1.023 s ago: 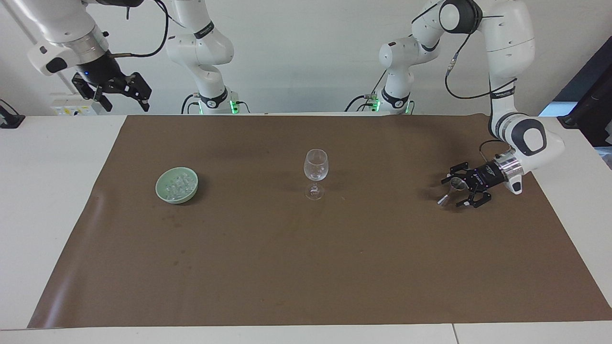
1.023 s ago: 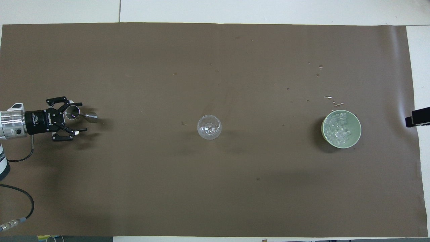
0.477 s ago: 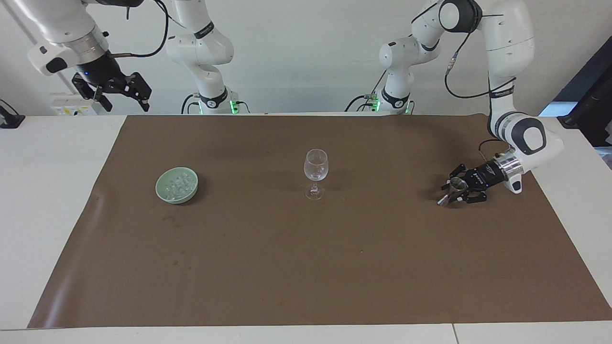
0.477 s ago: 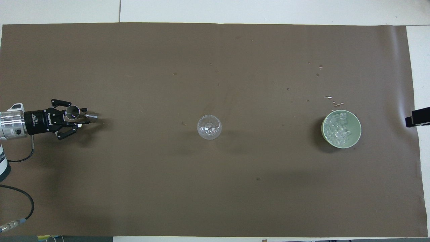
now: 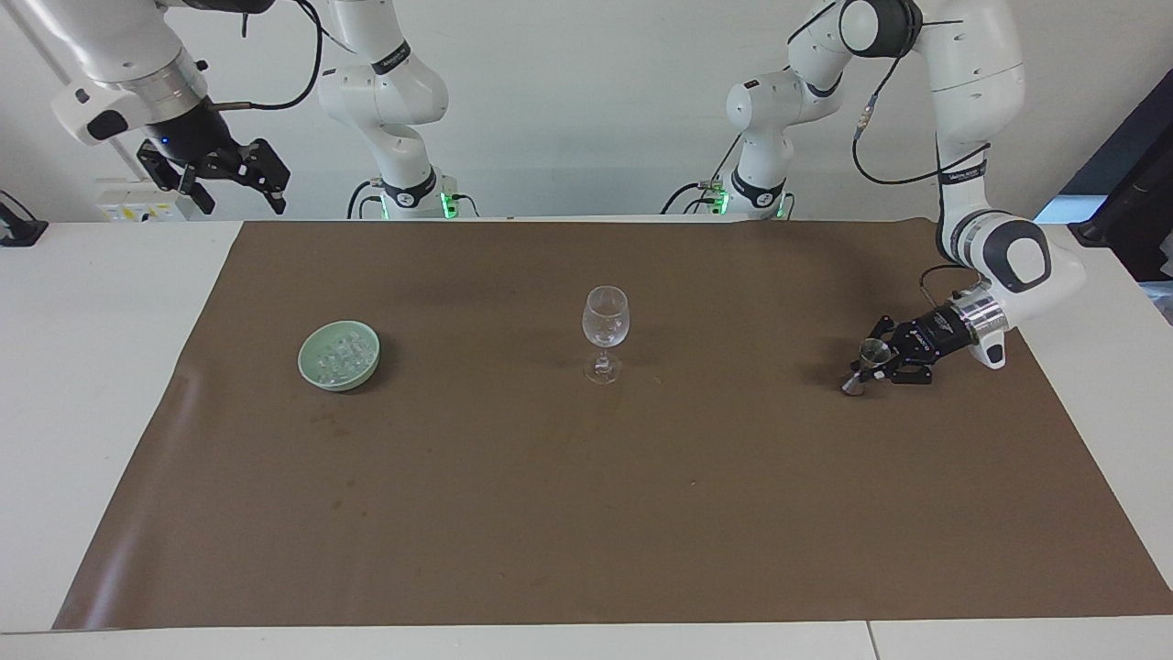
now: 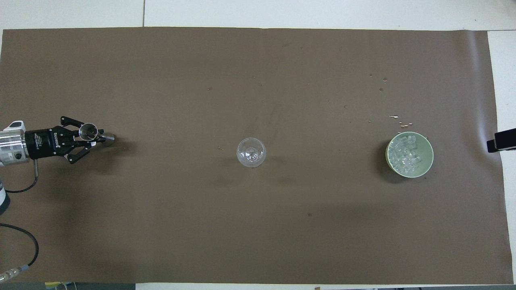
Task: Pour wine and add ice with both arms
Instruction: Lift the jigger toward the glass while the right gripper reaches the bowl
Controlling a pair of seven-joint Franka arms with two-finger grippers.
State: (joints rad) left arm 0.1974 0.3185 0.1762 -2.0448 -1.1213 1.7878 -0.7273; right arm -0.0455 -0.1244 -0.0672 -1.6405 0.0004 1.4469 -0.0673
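The left gripper (image 5: 878, 365) is pinching the silvery jigger (image 5: 866, 364) at its narrow waist, low over the brown mat (image 5: 586, 513) near the mat's edge at the left arm's end of the table (image 5: 92, 385); the jigger's base is sitting at the mat. The right gripper (image 5: 224, 179) is hanging with fingers spread above the table's corner at the right arm's end, waiting. A clear wine glass (image 5: 605, 332) is standing upright at the mat's middle. A pale green bowl (image 5: 339, 355) is holding ice cubes (image 6: 406, 155) toward the right arm's end of the mat.
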